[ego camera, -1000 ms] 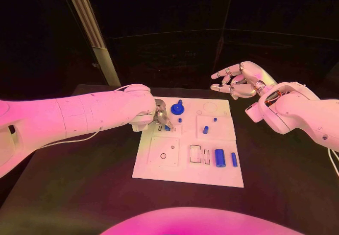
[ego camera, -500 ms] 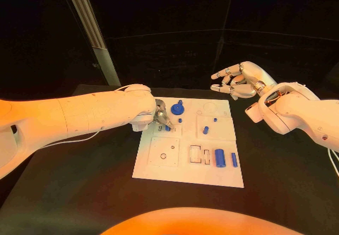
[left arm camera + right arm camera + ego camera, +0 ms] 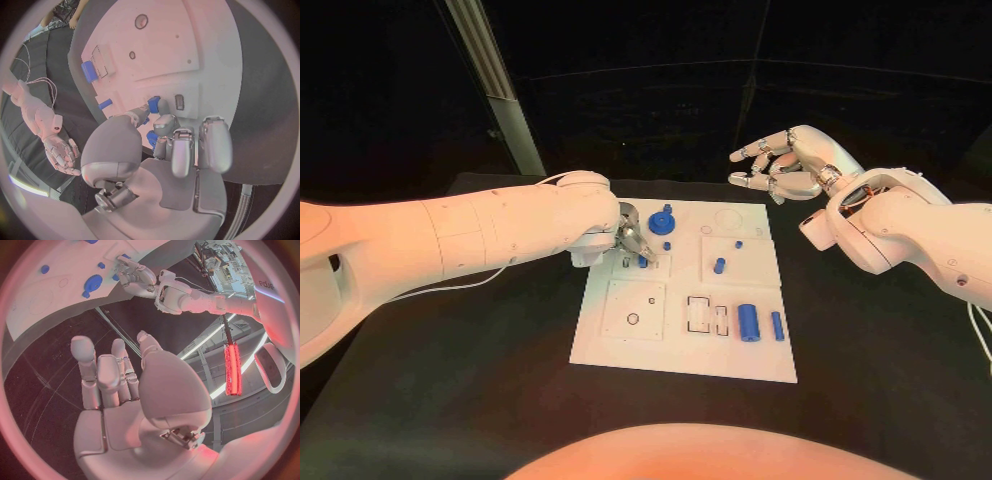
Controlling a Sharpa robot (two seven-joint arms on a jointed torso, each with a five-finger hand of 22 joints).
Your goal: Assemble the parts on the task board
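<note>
The white task board (image 3: 678, 352) lies mid-table. My left hand (image 3: 626, 239) hovers low over its far left section, fingers curled down. In the left wrist view the thumb and a fingertip (image 3: 164, 119) pinch a small blue part (image 3: 154, 104) just above the board (image 3: 187, 45), next to a small slot. A second small blue part (image 3: 152, 138) sits partly hidden under the fingers. My right hand (image 3: 788, 164) is raised beyond the board's far right corner, fingers half curled, holding nothing; it also appears as my right hand (image 3: 119, 385) in its own wrist view.
On the board rest a blue round knob (image 3: 662, 222), a blue peg (image 3: 720, 266), a thick blue cylinder (image 3: 749, 322) and a slim blue bar (image 3: 777, 325). A pale post (image 3: 495, 85) stands behind the table's far left. Black table surrounds the board.
</note>
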